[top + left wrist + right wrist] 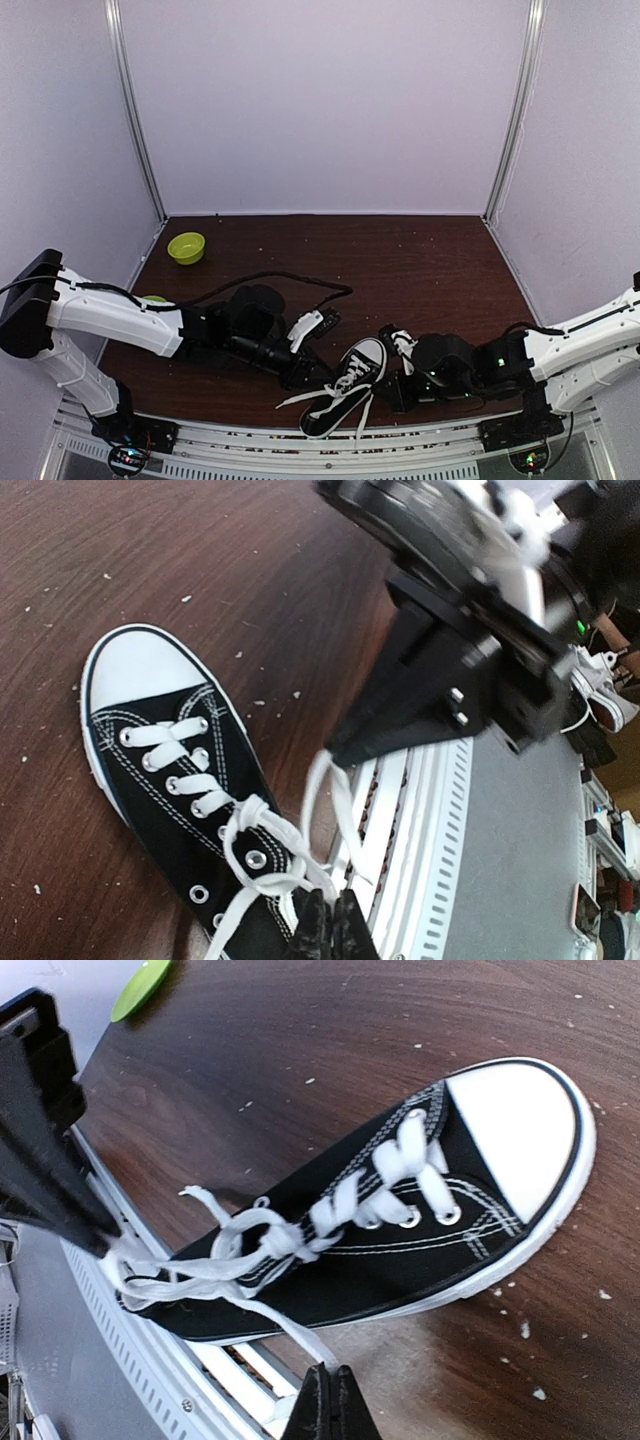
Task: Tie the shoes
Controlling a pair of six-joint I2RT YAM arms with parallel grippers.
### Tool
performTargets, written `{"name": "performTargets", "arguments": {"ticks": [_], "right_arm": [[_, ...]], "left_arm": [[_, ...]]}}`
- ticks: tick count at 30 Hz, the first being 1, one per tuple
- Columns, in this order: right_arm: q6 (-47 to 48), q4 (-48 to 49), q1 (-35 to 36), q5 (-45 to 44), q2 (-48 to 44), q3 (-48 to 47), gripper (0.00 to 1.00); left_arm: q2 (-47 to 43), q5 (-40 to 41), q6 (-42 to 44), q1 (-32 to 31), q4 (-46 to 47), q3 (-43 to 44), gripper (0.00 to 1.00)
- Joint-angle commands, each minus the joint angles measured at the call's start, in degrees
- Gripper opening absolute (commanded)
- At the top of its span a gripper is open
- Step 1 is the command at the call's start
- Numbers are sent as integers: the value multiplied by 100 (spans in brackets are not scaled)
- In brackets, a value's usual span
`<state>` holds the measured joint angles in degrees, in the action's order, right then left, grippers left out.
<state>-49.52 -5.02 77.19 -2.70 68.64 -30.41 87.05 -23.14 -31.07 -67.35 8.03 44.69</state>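
Shoe [350,380] sits laces-up at the near edge of the counter [420,260], between the two arms. Its toe points away and its heel reaches over the front rail [420,432]. The laces [200,1270] cross in a loose knot above the eyelets, one strand running out to each side. The left end effector [330,930] is pressed together, pinching one strand. The right end effector [325,1405] is pressed together on the other. A green bowl [186,247] stands at the far left.

Dark wooden tabletop [430,250] inside pale lavender walls [320,100], metal corner posts [513,110].
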Motion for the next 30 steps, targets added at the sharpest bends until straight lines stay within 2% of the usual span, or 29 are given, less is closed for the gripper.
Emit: {"name": "performTargets", "arguments": {"ticks": [1, 4, 9, 15, 16, 19, 23, 25, 28, 30], "right_arm": [[101, -555, -323, -239, -72, -68, 0], [266, -491, -471, -208, -91, -124, 0], [701, -398, -513, 23, 12, -454, 0], [1014, 202, -497, 783, 342, -510, 0], [1021, 293, -492, 868, 403, -509, 0], [1034, 361, -478, 982, 566, -544, 0], [1018, 414, -461, 1049, 641, -536, 0], [1008, 424, -463, 1050, 638, -513, 0], [979, 453, -459, 1044, 648, -485, 0], [974, 460, -459, 1048, 652, -491, 0]], "left_arm": [[35, -353, 409, -174, 195, 201, 0], [160, -663, 651, -331, -67, 349, 0], [538, -531, 1075, -619, -980, 748, 0], [623, -311, 1077, -656, -1100, 845, 0], [577, -202, 1066, -656, -1133, 856, 3], [304, 150, 944, -648, -1063, 764, 23], [-99, 718, 577, -550, -1002, 625, 41], [-206, 918, 211, -416, -896, 533, 45], [-92, 932, -339, -211, -597, 428, 43], [104, 916, -436, -170, -710, 587, 41]]}}
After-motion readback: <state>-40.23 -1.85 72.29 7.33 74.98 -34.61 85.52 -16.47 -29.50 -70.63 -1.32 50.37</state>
